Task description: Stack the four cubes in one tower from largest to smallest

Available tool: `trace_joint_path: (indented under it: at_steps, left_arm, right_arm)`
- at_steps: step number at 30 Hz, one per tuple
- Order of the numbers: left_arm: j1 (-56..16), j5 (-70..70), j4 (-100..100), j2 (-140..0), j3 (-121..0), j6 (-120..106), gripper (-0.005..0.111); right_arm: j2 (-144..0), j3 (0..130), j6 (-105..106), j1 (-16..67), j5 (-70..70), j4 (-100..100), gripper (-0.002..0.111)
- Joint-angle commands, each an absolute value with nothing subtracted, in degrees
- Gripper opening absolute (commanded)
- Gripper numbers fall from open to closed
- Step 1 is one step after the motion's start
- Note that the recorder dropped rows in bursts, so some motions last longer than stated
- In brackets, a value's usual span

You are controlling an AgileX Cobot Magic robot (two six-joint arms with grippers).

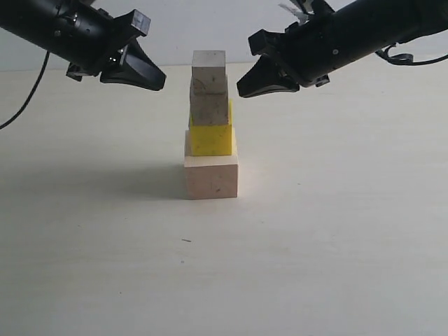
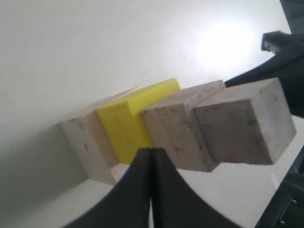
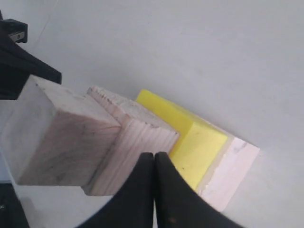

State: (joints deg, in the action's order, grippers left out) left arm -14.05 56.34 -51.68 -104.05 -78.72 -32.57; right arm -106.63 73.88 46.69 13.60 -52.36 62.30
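Observation:
A tower of four cubes stands mid-table: a large pale wood cube (image 1: 211, 176) at the base, a yellow cube (image 1: 210, 138) on it, then a small wood cube (image 1: 209, 103) and a slightly smaller one (image 1: 208, 67) on top. My left gripper (image 1: 161, 80) hovers left of the upper cubes, shut and empty, apart from them. To the right at the same height is my right gripper (image 1: 241, 89), also shut and empty. The left wrist view shows the stack (image 2: 123, 124) beyond the closed left gripper (image 2: 152, 151); the right wrist view shows it (image 3: 197, 145) beyond the closed right gripper (image 3: 155, 156).
The pale table (image 1: 336, 231) spreads around the tower with nothing else on it but a tiny dark speck (image 1: 186, 241) in front. A black cable (image 1: 28, 94) hangs from the left arm at the far left.

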Motion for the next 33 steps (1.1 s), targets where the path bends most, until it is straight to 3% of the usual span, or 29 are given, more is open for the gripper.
trace_joint_path:
  at_steps: [1,10,19,26,33]
  left_arm:
    - [-13.65,52.88,-49.19,-100.98,-75.6,-32.22,0.0]
    - [-12.13,41.18,-48.57,-90.41,-66.41,-36.35,0.0]
    - [-7.24,28.03,-53.13,-74.33,-55.4,-43.25,0.0]
    - [-7.24,19.34,-60.45,-60.18,-45.76,-51.59,0.0]
    - [-7.24,11.84,-60.3,-46.72,-43.51,-52.03,0.0]
  right_arm:
    - [-104.3,74.14,45.45,10.8,-50.57,59.93,0.0]
    - [-94.95,66.41,48.78,5.81,-39.81,59.93,0.0]
    - [-73.7,53.04,63.94,5.99,-22.34,60.34,0.0]
    - [-58.75,49.41,65.36,5.99,-22.07,60.34,0.0]
    - [-48.26,48.94,65.36,5.99,-23.0,59.26,0.0]
